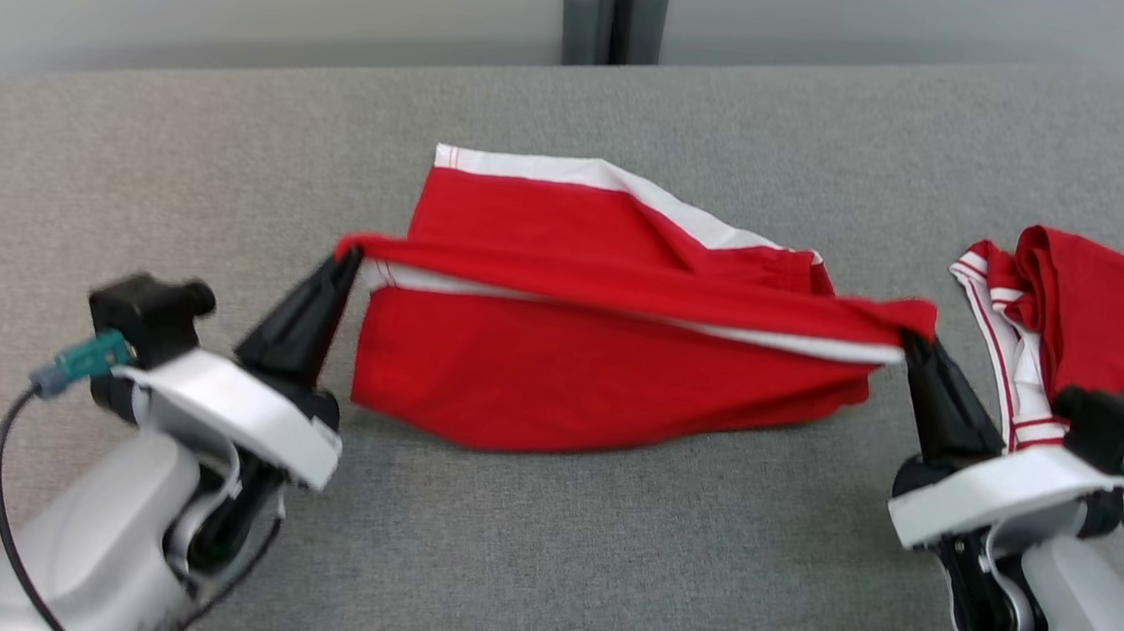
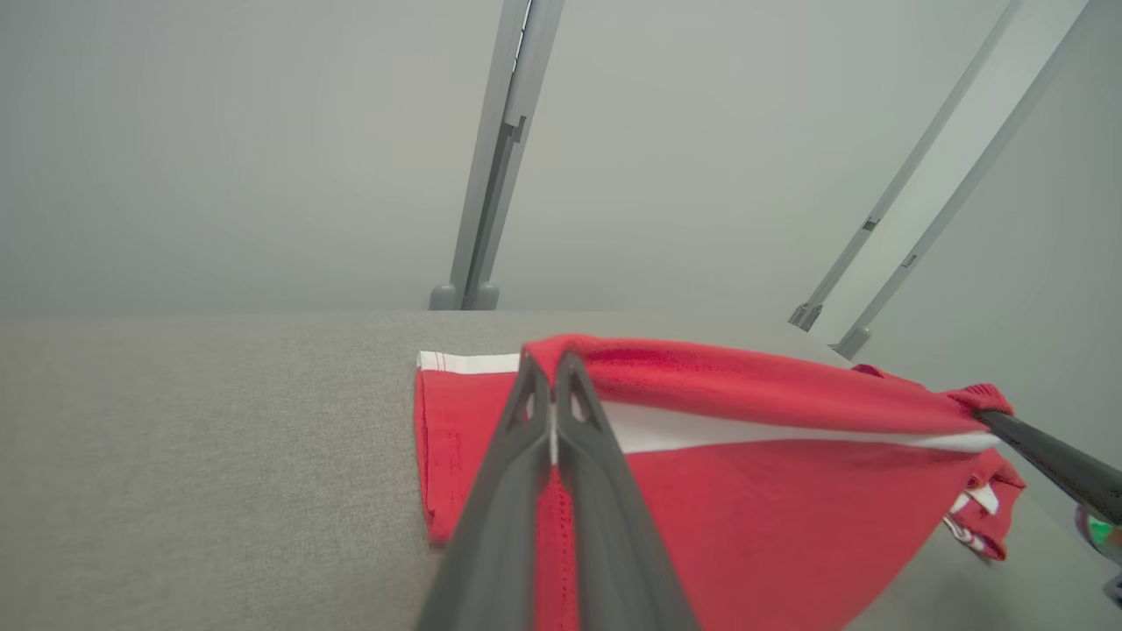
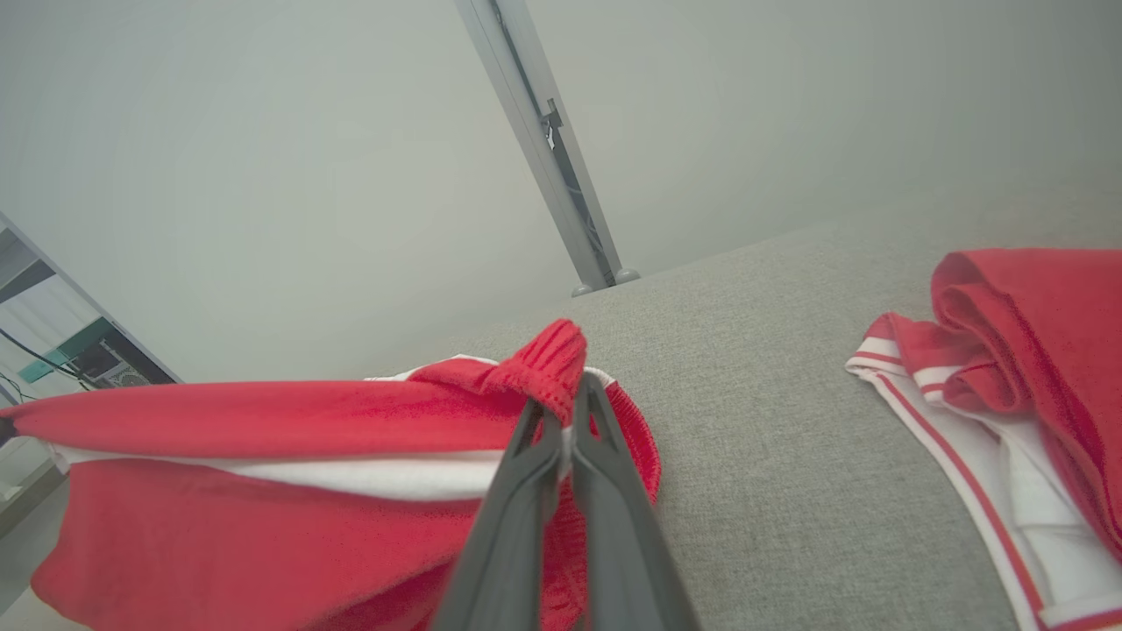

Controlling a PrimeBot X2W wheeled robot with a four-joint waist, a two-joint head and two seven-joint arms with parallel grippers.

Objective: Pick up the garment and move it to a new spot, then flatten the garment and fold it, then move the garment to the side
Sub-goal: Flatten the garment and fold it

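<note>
The left hand [image 1: 351,257] at 9 o'clock and the right hand [image 1: 911,341] at 3 o'clock each pinch an end of the red shorts [image 1: 597,378], stretched over the middle of the grey tabletop [image 1: 603,560]; another red garment [image 1: 1104,308] lies farther out at 3 o'clock.

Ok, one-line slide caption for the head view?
The left gripper and right gripper pinch opposite ends of the red garment, its edge stretched over the grey surface; second red garment at right.

Legible markings: none. No text, label, brand, number or sign can be read on any item in the three views.
</note>
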